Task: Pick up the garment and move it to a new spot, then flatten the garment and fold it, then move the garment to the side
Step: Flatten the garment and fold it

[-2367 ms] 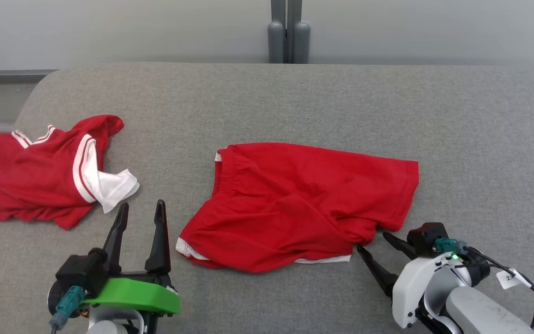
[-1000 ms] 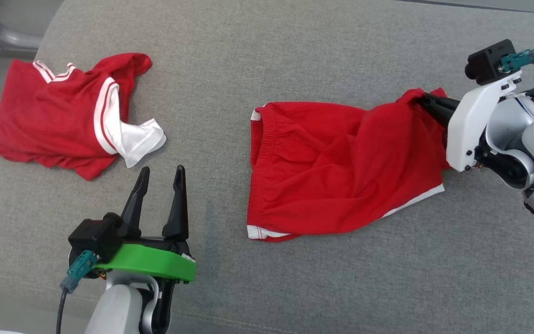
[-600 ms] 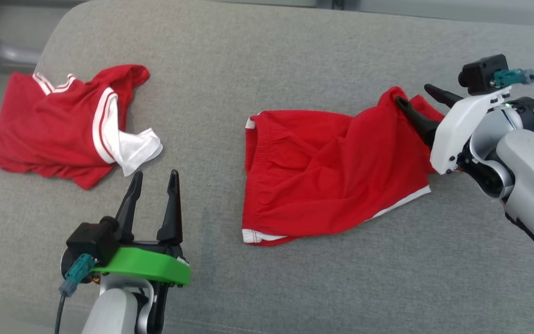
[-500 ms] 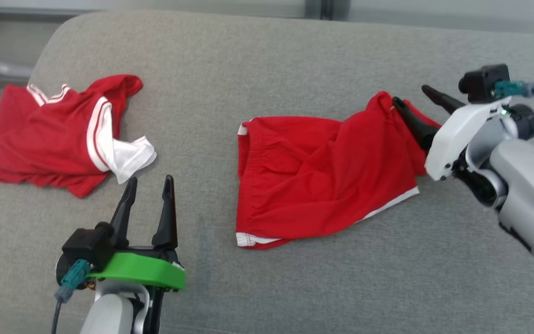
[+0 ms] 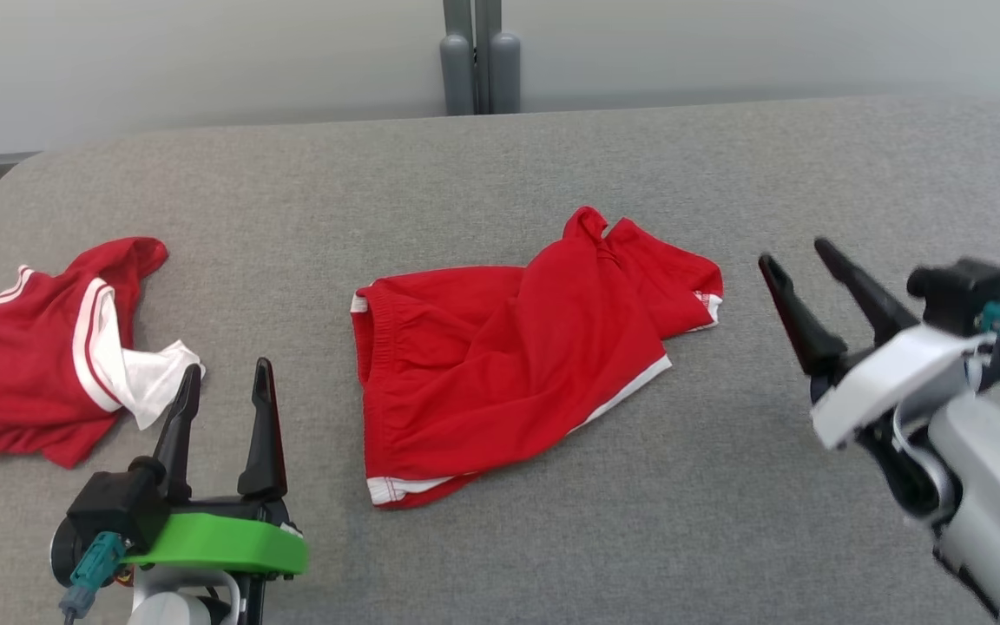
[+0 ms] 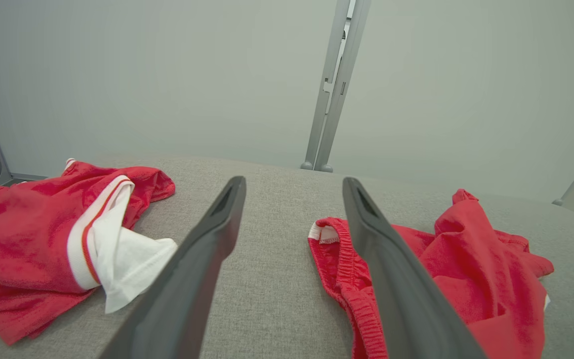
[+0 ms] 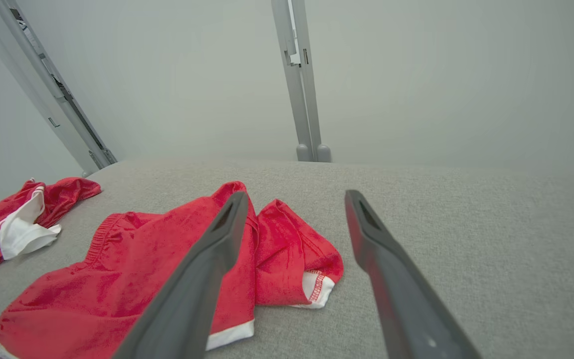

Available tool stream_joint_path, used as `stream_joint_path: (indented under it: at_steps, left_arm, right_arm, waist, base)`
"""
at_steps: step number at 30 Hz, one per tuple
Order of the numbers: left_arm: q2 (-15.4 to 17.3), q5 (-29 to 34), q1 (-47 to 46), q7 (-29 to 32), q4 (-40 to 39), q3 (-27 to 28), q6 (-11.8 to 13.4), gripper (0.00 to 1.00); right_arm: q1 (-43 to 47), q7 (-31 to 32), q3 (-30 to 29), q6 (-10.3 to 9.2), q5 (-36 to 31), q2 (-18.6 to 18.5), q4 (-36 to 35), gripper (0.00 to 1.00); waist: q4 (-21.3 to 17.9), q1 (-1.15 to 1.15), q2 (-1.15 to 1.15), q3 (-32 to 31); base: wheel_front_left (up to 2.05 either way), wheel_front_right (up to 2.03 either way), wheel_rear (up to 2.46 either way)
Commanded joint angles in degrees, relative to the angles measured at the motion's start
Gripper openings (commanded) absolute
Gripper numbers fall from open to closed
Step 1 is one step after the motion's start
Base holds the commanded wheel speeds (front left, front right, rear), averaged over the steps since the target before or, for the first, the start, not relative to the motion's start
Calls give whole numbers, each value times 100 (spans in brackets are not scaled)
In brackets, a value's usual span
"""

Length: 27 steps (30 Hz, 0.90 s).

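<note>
At the far left of the grey cloth-covered table (image 5: 812, 174) lies a crumpled red-and-white shirt (image 5: 23, 347), its white sleeve turned out towards the middle. Part of it runs off the left edge of my head view.

Next come my left fingers (image 5: 261, 425), low at the near edge of the table. They are spread wide with nothing between them and point away from me, into the bare strip between the shirt and the garment. In the left wrist view (image 6: 217, 234) the shirt sits off to one side and the garment to the other, and neither touches them.

The red shorts (image 5: 500, 347) lie about in the middle of the table, well apart from the shirt. The elastic waistband faces left. The white-trimmed hem runs along the near right side. The far right corner is bunched and folded over on itself into a small peak, so the cloth is not flat.

To the right, my right fingers (image 5: 799, 325) are also spread wide and empty. They are near the bunched corner of the shorts but clear of it, with grey cloth showing between. The picture of them is a little blurred.
</note>
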Motion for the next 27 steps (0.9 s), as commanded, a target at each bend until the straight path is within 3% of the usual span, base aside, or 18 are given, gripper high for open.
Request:
stream_joint_path:
  at_steps: [1,4,9,18,27]
  left_arm:
    - [-12,-5,102,-19,-17,13,-17,100]
    - [-26,-9,178,-19,-37,13,-32,100]
    - [-49,-25,172,-19,1,-65,-58,100]
    - [-78,-53,-36,-19,118,-168,-94,100]
    - [-96,-109,-187,-19,198,-216,-113,100]
  right_arm:
    - [451,-8,-169,2,-148,109,-94,100]
    - [1139,-10,-660,2,-382,351,-341,100]
    - [1602,-9,-828,2,-637,593,-329,100]
    - [745,919,-287,2,-483,756,608,100]
    - [32,1355,71,2,123,889,1514,100]
  waist:
    - [-186,0,0,-160]
    - [-196,0,0,-176]
    - [-87,0,0,-169]
    - [412,0,0,64]
    - [881,0,0,288]
  base:
    - [0,0,0]
    - [0,0,0]
    - [0,0,0]
    - [0,0,0]
    - [0,0,0]
